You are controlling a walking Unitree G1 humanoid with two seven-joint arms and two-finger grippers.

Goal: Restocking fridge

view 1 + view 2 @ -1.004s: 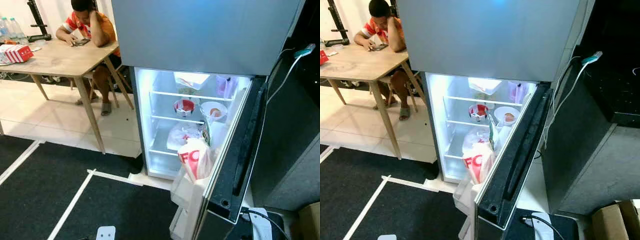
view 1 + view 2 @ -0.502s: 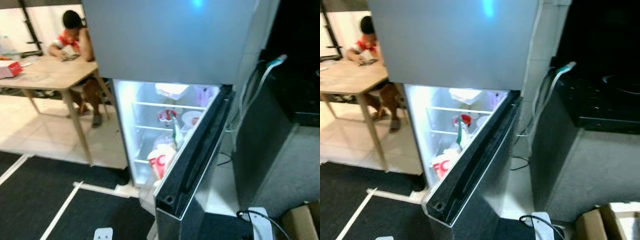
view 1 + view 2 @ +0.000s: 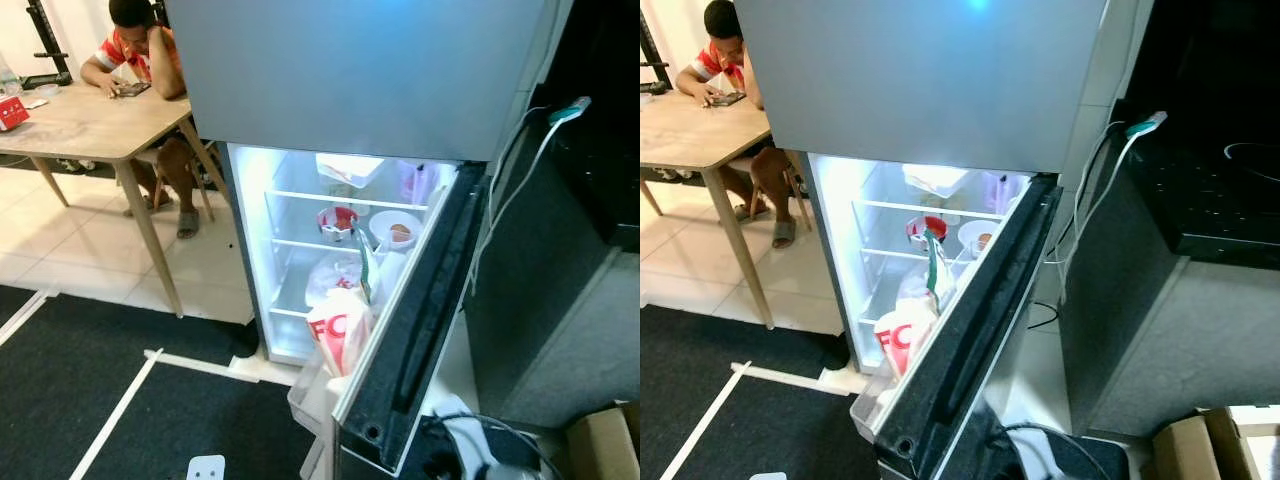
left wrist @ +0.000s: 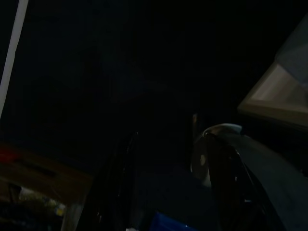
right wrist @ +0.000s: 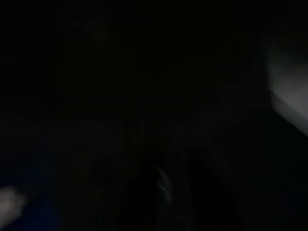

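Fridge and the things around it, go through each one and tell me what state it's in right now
Lower fridge door: open, swung wide.
Upper freezer door: shut.
Fridge light: on.
Red and white bag: upright in the door shelf.
White bowl: on a shelf, uncovered, with food in it.
White cable: hanging down the fridge's side.
Person: seated at the wooden table.

Red letters "FC" on white bag (image 3: 341, 330) in open fridge door (image 3: 420, 330)
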